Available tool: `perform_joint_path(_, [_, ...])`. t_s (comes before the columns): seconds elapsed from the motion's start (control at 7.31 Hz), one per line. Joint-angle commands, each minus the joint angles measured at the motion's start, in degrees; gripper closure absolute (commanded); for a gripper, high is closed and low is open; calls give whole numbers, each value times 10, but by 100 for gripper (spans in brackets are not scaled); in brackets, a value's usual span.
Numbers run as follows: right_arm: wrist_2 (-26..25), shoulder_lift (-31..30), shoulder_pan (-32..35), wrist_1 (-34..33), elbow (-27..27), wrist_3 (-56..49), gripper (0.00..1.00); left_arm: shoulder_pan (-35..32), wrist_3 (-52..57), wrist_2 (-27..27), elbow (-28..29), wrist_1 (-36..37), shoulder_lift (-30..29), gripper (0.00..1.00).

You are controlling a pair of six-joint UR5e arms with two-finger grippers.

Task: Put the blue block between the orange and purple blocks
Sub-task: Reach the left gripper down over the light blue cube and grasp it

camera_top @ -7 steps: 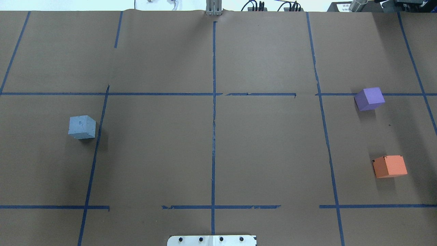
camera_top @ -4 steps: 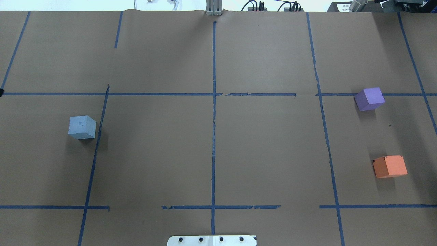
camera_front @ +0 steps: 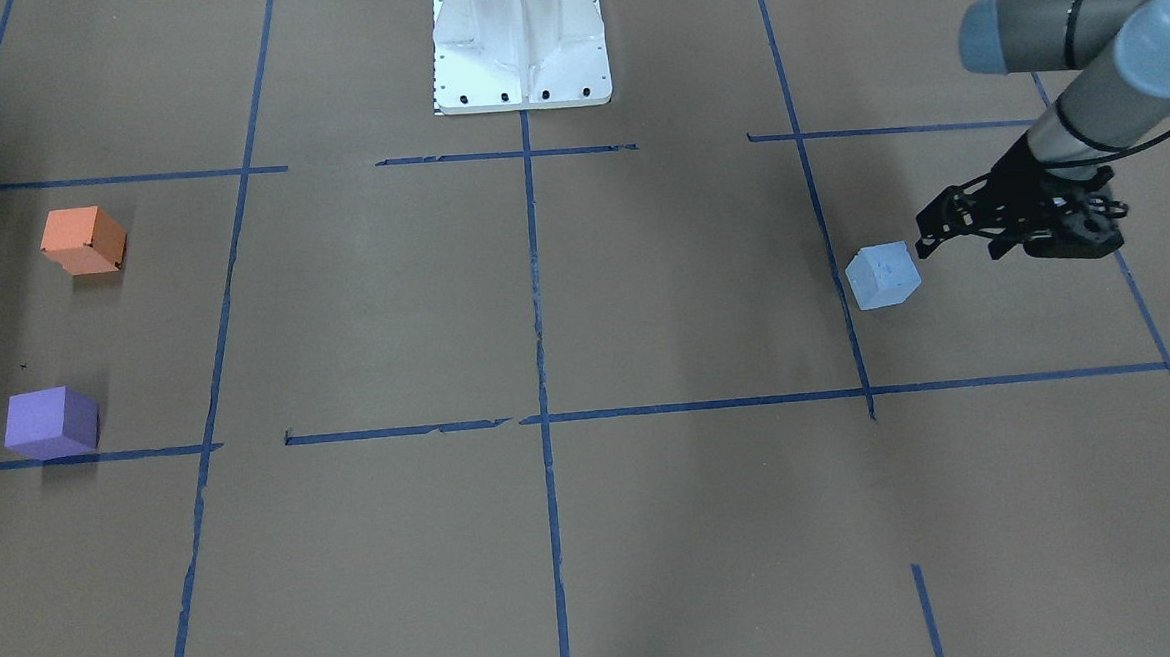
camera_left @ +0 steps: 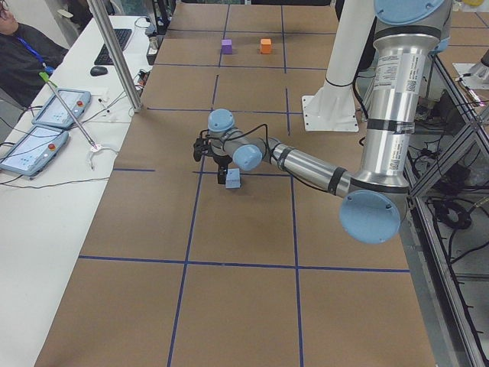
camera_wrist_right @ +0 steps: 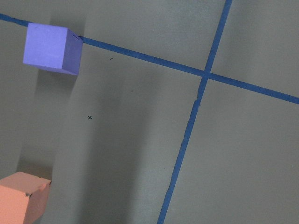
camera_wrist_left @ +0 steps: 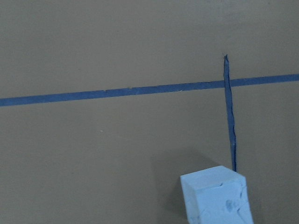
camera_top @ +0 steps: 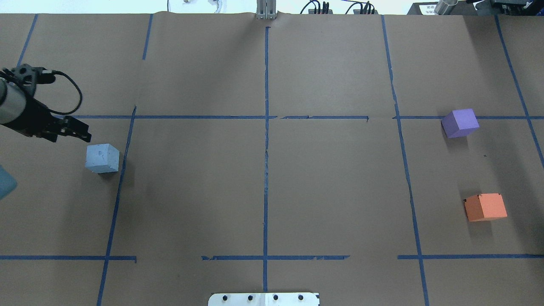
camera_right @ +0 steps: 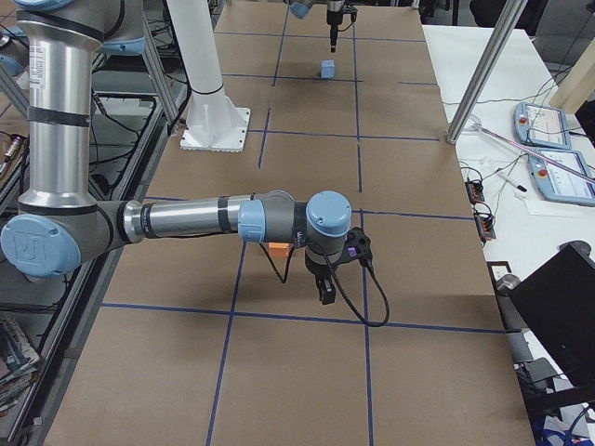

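The blue block (camera_top: 102, 158) sits on the brown paper on my left side; it also shows in the front view (camera_front: 883, 276) and at the bottom of the left wrist view (camera_wrist_left: 217, 196). My left gripper (camera_top: 80, 131) hovers just beyond and left of it, apart from it; it looks open and empty (camera_front: 930, 232). The purple block (camera_top: 460, 123) and the orange block (camera_top: 485, 207) sit far right, with a gap between them. Both show in the right wrist view: purple (camera_wrist_right: 51, 48), orange (camera_wrist_right: 23, 198). My right gripper (camera_right: 325, 293) hangs above them; I cannot tell if it is open.
Blue tape lines (camera_top: 266, 127) divide the paper-covered table. The white robot base (camera_front: 520, 41) stands at the table's near middle edge. A side table with tablets (camera_left: 46, 122) and a metal post (camera_left: 114, 53) lie beyond the far edge.
My left arm has come into the overhead view from the left edge and its gripper now sits close to the blue block. No block has moved.
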Motion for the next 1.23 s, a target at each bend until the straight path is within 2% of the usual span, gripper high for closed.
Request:
perform_joint_path(0.0, [0,0,0,0,-1,0,0,53,-53,48,11,0,-22,0])
perform_joint_path(0.27, [0,-1,0,0,-2,0,0,82,-59,88,39,-1,-28,0])
perform_joint_path(0.55, [0,-1,0,0,-3,0,0,93,-56,92,69,-3,-35,0])
perform_joint_path(0.68, [0,-1,0,0,-2,-1,0,93,-58,91,72,-3,-41,18])
perform_joint_path(0.82, [0,-1,0,0,-3,0,0,93,-59,87,65,-1,-41,73])
perform_joint_path(0.96, [0,-2,0,0,-3,-1,0,91,-59,86,61,1,-51,81])
perform_joint_path(1.09, [0,-3,0,0,-2,-1,0,90,-61,87,61,3,-78,81])
